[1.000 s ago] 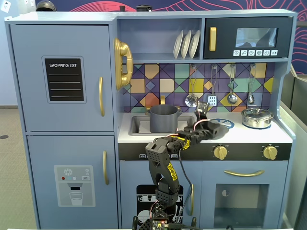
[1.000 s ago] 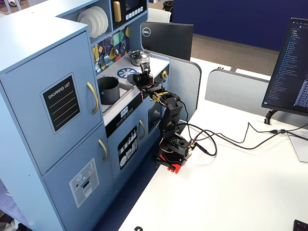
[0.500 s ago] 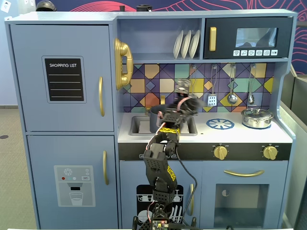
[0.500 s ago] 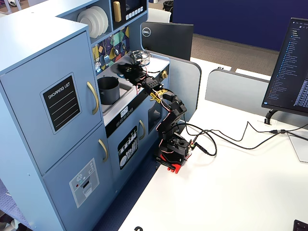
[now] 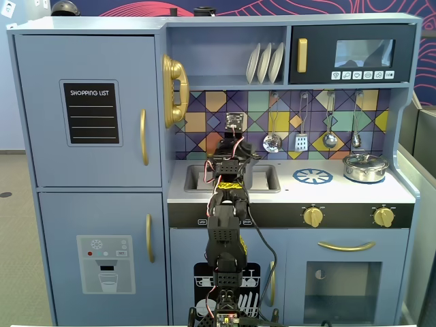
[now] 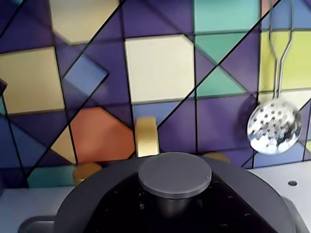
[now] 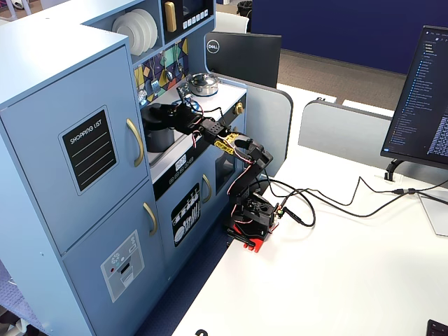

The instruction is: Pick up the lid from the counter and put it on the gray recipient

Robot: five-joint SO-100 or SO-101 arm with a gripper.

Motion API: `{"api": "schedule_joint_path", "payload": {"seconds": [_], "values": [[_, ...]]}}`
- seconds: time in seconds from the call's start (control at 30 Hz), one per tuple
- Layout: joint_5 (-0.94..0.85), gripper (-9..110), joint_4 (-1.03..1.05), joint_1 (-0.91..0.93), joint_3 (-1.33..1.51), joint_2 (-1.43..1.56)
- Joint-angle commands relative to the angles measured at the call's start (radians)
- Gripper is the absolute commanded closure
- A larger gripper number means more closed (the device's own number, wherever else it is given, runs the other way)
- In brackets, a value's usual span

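Observation:
In the wrist view the dark-gray lid (image 6: 175,174) fills the bottom of the frame, its round knob toward me. My black fingers (image 6: 121,208) close in on the knob's stem from both sides, so my gripper (image 6: 175,206) is shut on the lid. The gray rim of the sink peeks out under the lid's left edge. In a fixed view my gripper (image 7: 162,112) hovers just over the tall gray pot (image 7: 159,136), which stands in the sink. In the front fixed view my gripper (image 5: 231,151) and arm hide the pot.
The shiny silver pot (image 5: 365,167) with its own lid stands at the right of the counter (image 5: 340,194), beside the blue burner ring (image 5: 313,176). A gold faucet (image 6: 146,136) and a hanging skimmer (image 6: 273,127) are close behind the lid, against the tiled backsplash.

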Motion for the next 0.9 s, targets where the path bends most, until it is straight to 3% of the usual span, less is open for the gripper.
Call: {"api": "schedule_joint_path", "payload": {"seconds": [0.0, 0.87], "values": [[-0.012, 102, -0.057, -0.012, 0.002, 0.032], [-0.015, 102, -0.103, -0.037, 0.110, 0.040]]}}
